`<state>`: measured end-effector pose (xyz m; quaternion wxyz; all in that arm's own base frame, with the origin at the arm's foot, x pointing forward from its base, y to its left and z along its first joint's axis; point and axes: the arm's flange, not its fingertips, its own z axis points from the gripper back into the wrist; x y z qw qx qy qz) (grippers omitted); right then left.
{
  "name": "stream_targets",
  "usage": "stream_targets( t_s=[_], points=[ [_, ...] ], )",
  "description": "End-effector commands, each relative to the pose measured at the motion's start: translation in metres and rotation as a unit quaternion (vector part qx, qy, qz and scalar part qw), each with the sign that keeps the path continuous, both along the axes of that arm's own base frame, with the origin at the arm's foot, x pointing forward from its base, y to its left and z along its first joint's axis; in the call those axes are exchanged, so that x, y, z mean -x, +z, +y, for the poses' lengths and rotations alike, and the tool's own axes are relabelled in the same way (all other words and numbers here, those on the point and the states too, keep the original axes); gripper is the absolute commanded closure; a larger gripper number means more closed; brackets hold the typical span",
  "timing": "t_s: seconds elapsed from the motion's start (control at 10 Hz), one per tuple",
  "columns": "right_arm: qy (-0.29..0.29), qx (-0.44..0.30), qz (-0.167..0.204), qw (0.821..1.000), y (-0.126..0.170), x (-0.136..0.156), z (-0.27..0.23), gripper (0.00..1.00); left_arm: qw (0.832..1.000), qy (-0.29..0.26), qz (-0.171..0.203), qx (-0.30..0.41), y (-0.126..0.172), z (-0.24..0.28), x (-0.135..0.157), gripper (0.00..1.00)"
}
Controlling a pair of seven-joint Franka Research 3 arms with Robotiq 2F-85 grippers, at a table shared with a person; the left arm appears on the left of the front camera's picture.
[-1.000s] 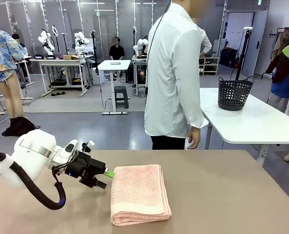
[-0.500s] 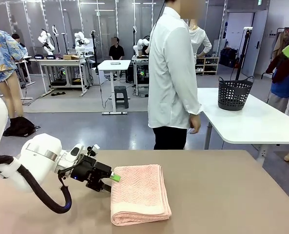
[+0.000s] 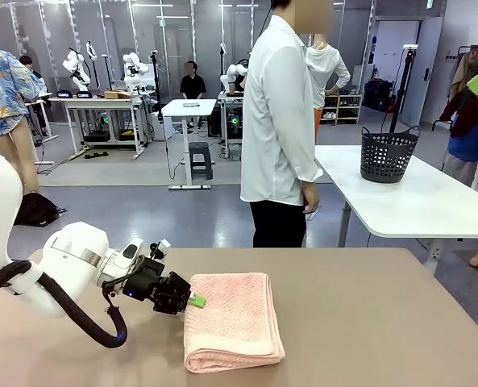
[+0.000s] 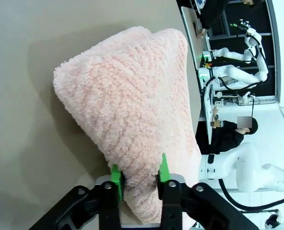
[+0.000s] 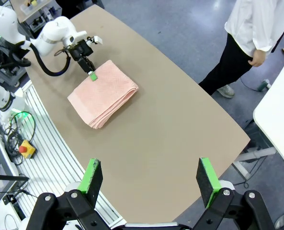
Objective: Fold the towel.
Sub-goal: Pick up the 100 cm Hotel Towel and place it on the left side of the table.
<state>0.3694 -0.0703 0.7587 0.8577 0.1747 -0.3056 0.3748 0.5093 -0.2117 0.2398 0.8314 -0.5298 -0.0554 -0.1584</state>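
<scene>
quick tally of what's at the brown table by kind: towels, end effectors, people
towel: 1
end effectors: 2, left end effector shut on the towel's edge, right end effector open, high above the table
person: 1
total: 4

- The towel point(image 4: 132, 115) runs past the bottom edge of the left wrist view, its near corner hidden between the left gripper's point(image 4: 139, 178) green pads point(image 4: 116, 176)
- The person's point(image 3: 280, 121) lower legs are hidden behind the table point(image 3: 367, 322) in the front view
- The right gripper's point(image 5: 150, 178) body is cut off by the right wrist view's bottom edge
</scene>
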Motion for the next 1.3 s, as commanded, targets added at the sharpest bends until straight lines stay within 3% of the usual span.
stream_targets(
  t_s=[0.0,0.4,0.7,1.0,1.2],
  points=[
    [-0.001,0.003,0.001,1.0,0.0,0.0,0.001,0.0,1.0,-0.004,0.004,0.011,0.0,-0.006,-0.005,1.0],
    [-0.001,0.003,0.001,1.0,0.0,0.0,0.001,0.0,1.0,-0.003,0.004,0.016,0.001,-0.006,-0.007,1.0],
    [-0.001,0.003,0.001,1.0,0.0,0.0,0.001,0.0,1.0,-0.002,-0.012,0.022,0.019,0.011,-0.01,1.0],
    [-0.001,0.003,0.001,1.0,0.0,0.0,0.001,0.0,0.999,0.022,-0.018,0.017,0.062,0.087,-0.015,1.0],
    [-0.001,0.003,0.001,1.0,0.0,0.0,0.001,0.0,1.0,0.024,-0.018,0.003,0.074,0.139,-0.014,1.0]
  ],
)
